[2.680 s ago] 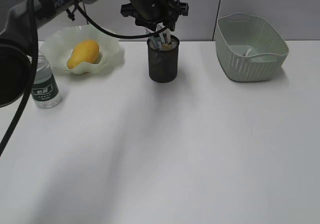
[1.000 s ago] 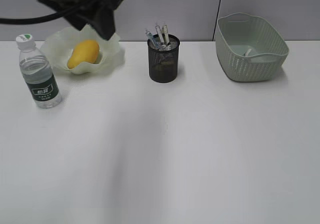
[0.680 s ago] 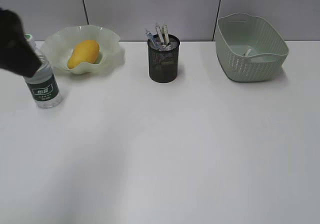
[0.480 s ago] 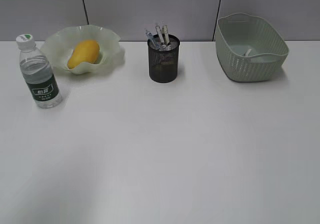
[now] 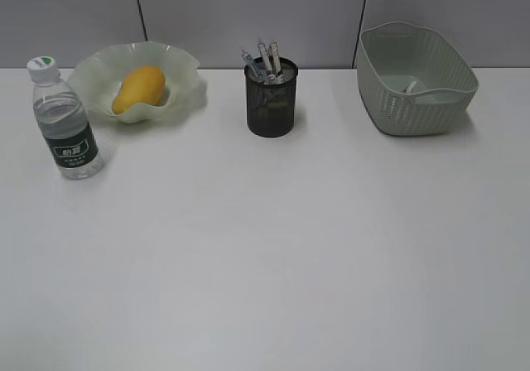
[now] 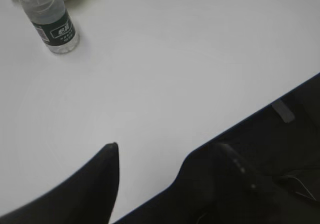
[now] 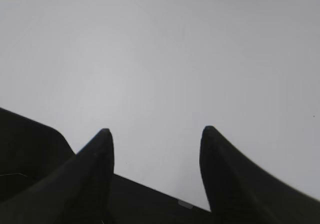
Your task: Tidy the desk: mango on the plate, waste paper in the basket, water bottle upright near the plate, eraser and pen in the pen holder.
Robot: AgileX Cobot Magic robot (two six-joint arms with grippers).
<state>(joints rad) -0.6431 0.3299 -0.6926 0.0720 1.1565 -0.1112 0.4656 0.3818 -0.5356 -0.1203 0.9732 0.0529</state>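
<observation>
The yellow mango (image 5: pixel 138 89) lies in the ruffled pale green plate (image 5: pixel 187 98) at the back left of the desk (image 5: pixel 273 247). The water bottle (image 5: pixel 66 122) (image 6: pixel 52 21) stands upright just in front of and left of the plate. Several pens (image 5: pixel 265 60) stick out of the black mesh pen holder (image 5: pixel 271 102). The eraser is hidden. A white scrap of waste paper (image 5: pixel 411 86) shows inside the basket (image 5: pixel 418 98). Neither gripper appears in the exterior view. My left gripper (image 6: pixel 165 151) and right gripper (image 7: pixel 156 133) are open and empty, above the desk's front edge.
A grey partition wall runs behind the desk. In both wrist views the desk's front edge (image 6: pixel 280 96) drops off to dark floor. White tabletop lies between the objects at the back and that edge.
The left arm, which hung over the pen holder earlier, has swung away to the left and left the exterior view. The objects on the desk have not moved.
</observation>
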